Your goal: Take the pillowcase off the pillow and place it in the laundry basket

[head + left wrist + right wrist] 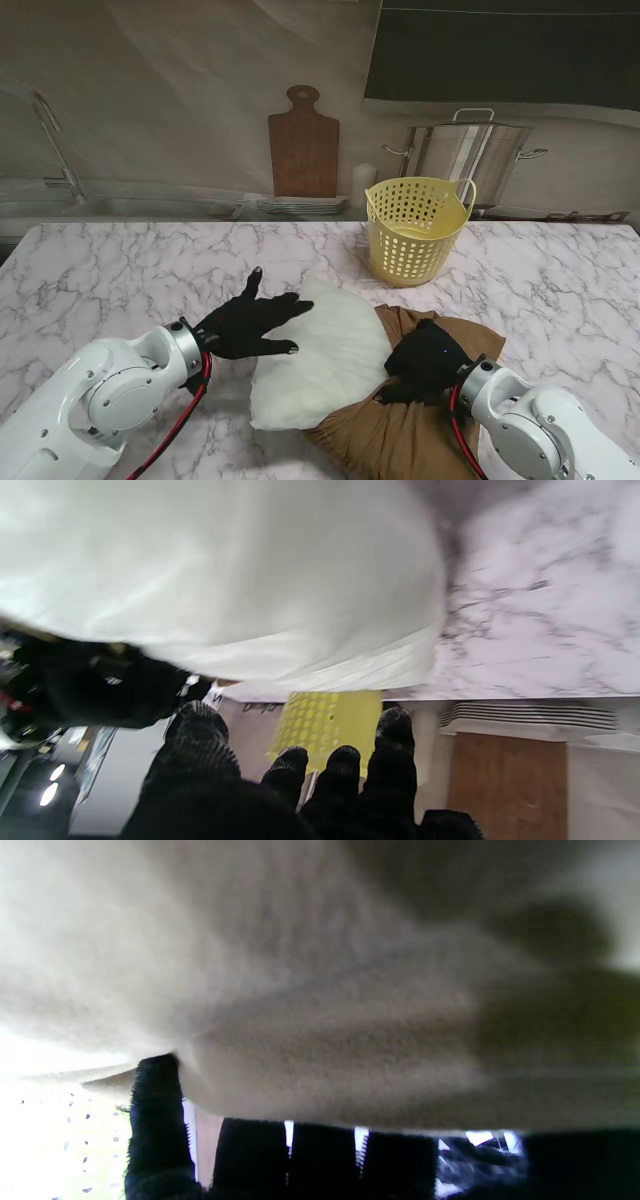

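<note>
Stand view, pillow: I see the white pillow [325,355] lying on the marble table [120,270], about half out of the brown pillowcase [400,430], which is bunched over its right end, nearer to me
Stand view, left hand: my left hand [245,320] has its fingers spread and holds nothing; the fingertips hover by the bare left edge of the pillow, thumb raised
Stand view, right hand: my right hand [425,362] is curled down onto the pillowcase at the line where brown cloth meets white, fingers bent into a bunch of fabric
Stand view, basket: the yellow laundry basket [415,230] stands upright farther from me, apart from the pillow, with nothing of the pillowcase in it
Stand view, backdrop: a wooden cutting board [303,145] leans on the wall, and a steel pot [465,150] stands behind the basket
Left wrist view: the black fingers [395,760] are apart, close to the white pillow [225,580]; the basket [325,725] shows past them, blurred
Right wrist view: the fingers [155,1120] press into the tan cloth of the pillowcase [320,1015], which fills the view; I read this as a grasp on the fabric, though the picture is soft
</note>
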Tool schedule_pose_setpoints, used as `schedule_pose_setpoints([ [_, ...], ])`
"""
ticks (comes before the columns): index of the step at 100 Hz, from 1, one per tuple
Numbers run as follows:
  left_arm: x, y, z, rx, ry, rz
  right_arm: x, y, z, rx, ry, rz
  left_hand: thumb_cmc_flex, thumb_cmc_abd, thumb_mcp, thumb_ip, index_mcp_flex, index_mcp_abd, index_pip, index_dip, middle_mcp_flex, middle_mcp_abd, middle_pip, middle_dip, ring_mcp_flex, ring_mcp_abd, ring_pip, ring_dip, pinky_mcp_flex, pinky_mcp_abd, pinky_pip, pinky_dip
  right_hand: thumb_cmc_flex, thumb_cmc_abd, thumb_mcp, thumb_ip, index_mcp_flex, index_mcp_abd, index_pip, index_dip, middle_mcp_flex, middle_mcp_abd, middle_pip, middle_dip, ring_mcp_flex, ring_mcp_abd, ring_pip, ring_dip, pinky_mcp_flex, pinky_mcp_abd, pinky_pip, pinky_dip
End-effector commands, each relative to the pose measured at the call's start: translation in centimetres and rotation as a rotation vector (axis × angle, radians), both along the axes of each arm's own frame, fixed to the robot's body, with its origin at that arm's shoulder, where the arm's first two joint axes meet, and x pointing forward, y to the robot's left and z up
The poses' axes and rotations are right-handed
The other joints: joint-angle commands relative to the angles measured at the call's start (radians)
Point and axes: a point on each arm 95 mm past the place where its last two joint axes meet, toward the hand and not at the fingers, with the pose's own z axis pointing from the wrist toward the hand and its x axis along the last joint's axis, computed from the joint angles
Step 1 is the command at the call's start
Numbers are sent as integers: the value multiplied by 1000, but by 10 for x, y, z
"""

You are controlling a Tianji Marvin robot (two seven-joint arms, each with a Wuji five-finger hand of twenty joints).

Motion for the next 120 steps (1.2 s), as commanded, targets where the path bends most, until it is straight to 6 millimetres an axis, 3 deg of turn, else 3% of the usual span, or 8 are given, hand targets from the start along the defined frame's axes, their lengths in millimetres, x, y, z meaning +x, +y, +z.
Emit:
schedule_pose_setpoints([
  [1,-8,-10,1,-30,16,-36,-2,-5,-14,-24,41,-14,47,55,12,16,12,-7,2,24,20,13,-1,9,6,26,4,11,3,19,1570,2,38,-5,82,16,118,118,148,53,-5,7,-35,-15,38,-57,-20,-4,-7,-10,-12,-2],
  [24,-17,-31,-15,-119,161,-135,-2,-5,-14,-13,40,-21,-109,8,-1,11,-24,5,-15,31,-34,30,-17,-2,-21,34,-10,4,-14,23,1555,-18,43,3,75,17,119,120,141,59,-5,9,-38,-15,38,-56,-22,-5,-8,-10,-15,-2],
  [41,-5,-38,-37,-64,293,-157,-3,-6,-13,-10,41,-23,-187,-201,3,19,-56,28,-31,25,-72,49,-24,-17,-32,37,-15,0,-21,29,1538,-25,44,3,74,17,120,120,140,63,-5,11,-38,-14,38,-54,-22,-4,-8,-11,-15,-1],
  [48,3,-41,-46,-35,329,-146,-3,-6,-13,-8,40,-24,-174,-262,11,25,-73,26,-37,19,-84,48,-26,-20,-34,37,-15,0,-21,32,1534,-26,45,3,75,17,120,120,139,64,-5,10,-38,-14,37,-55,-23,-5,-8,-11,-16,-1],
  [76,30,-53,-74,45,398,-75,-5,-4,-12,5,43,-10,-57,-308,46,39,-108,15,-53,-18,-86,39,-19,-21,-12,26,3,9,6,17,1549,-11,44,1,76,18,113,116,121,62,-15,11,-44,-16,29,-56,-29,-7,-10,-13,-17,-1],
  [100,44,-51,-90,165,439,-24,-8,-6,-11,-6,56,4,22,-265,43,42,-107,6,-45,-40,-51,16,-13,-12,8,13,11,16,16,0,1577,4,35,-57,112,15,40,84,54,100,-55,2,-75,-21,4,-61,-60,-17,-19,-22,-26,-2],
  [113,49,-47,-95,213,446,-8,-9,-8,-10,-20,67,14,104,-231,44,44,-107,1,-38,-36,-37,8,-10,-6,14,12,12,18,13,0,1589,7,56,-88,110,13,-68,43,21,141,-88,-15,-102,-28,-14,-67,-87,-28,-20,-28,-32,0],
  [120,52,-47,-97,241,454,-10,-10,-9,-9,-41,80,19,136,-223,48,49,-100,-13,-34,-32,-26,-5,-6,-4,19,9,13,19,16,-3,1593,8,83,-104,89,-27,-135,8,-2,131,-112,-28,-122,-36,-31,-69,-105,-36,-25,-32,-37,2],
])
